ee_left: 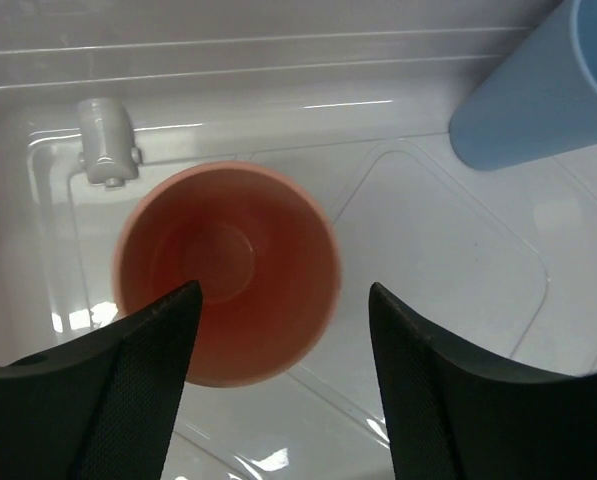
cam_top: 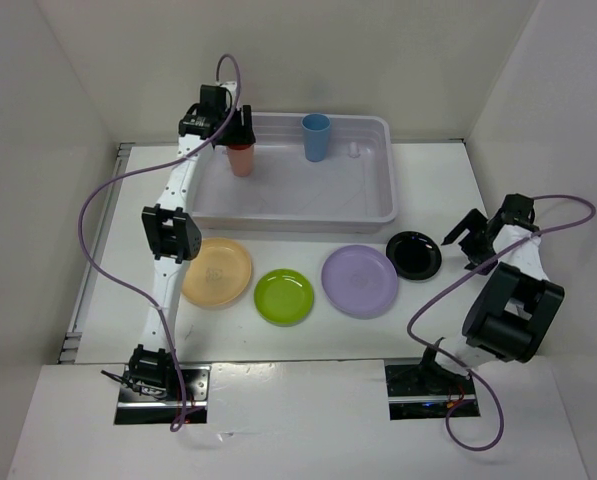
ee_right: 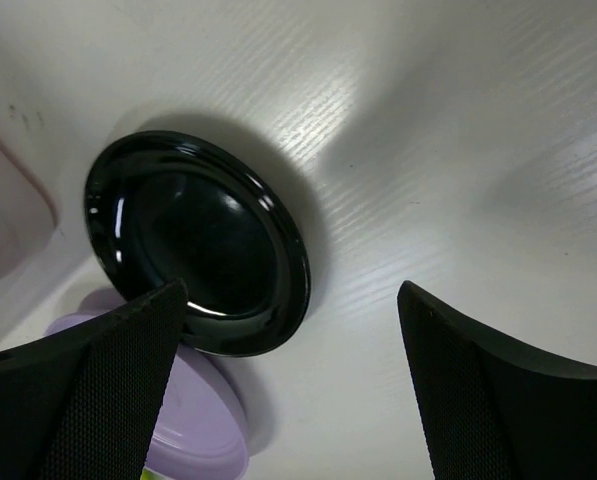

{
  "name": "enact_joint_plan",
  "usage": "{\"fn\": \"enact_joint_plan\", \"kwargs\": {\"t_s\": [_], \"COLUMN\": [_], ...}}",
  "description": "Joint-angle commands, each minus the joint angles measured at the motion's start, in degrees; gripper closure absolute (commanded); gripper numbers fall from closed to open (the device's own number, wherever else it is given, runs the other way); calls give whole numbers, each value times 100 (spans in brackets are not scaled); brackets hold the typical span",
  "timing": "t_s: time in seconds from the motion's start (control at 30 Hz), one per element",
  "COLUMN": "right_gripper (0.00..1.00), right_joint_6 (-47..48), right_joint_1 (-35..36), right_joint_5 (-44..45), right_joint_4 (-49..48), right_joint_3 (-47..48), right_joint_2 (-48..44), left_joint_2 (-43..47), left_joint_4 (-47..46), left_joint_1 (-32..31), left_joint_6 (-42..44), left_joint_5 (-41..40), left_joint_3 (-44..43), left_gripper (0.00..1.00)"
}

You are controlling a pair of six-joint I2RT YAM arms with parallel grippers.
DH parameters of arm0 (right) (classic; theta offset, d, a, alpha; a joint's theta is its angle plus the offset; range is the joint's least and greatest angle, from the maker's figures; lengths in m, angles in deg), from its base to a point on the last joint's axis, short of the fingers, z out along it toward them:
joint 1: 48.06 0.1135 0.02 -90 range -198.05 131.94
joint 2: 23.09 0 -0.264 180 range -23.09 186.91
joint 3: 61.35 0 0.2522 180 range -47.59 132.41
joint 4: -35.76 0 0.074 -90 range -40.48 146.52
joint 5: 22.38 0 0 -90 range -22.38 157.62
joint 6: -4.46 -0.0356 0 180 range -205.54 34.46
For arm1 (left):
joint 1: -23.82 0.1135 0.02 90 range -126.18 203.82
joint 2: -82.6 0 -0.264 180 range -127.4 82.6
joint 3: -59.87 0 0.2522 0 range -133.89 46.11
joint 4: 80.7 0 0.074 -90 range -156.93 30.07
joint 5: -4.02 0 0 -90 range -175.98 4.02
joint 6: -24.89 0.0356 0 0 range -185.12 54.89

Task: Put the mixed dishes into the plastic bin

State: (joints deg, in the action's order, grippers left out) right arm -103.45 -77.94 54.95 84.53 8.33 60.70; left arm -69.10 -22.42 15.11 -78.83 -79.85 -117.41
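Just below the spread left end effector (ee_left: 283,292) stands the coral-red cup (ee_left: 228,250).

White bench (cam_top: 438,185), pale grey-lavender plastic bin (cam_top: 318,192) sitting on it, four plates in a row just in front of the bin, pale orange plate (cam_top: 217,272) by its front left corner, lime green plate (cam_top: 284,297) and lilac plate (cam_top: 359,281) before its middle, small glossy black plate (cam_top: 414,254) just off its front right corner.

I see a coral-red cup (ee_left: 228,270) and a blue cup (cam_top: 316,136), a pale grey-lavender bin (cam_top: 318,192), a pale orange plate (cam_top: 216,272), lime green plate (cam_top: 284,297), lilac plate (cam_top: 359,281), glossy black plate (ee_right: 198,245).
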Motion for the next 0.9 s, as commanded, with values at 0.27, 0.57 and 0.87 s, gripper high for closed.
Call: {"fn": "enact_joint_plan", "kwargs": {"t_s": [0.27,0.57,0.87], "right_gripper": [14,36,43], "right_joint_6": [438,595,649], "right_joint_1": [-43,-43,9], "right_joint_5": [-543,-948,-1133], "right_joint_4": [-494,-705,-758], "right_joint_3": [253,200,200], "right_joint_2": [674,1008,1447], "left_joint_2": [1150,1994,2338], "left_joint_4": [-188,-188,-22], "left_joint_1": [-8,-8,-8], "left_joint_6": [-184,-378,-597], "left_joint_5": [520,731,987], "left_joint_3": [-189,-127,-127], "left_gripper": [21,20,20]}}
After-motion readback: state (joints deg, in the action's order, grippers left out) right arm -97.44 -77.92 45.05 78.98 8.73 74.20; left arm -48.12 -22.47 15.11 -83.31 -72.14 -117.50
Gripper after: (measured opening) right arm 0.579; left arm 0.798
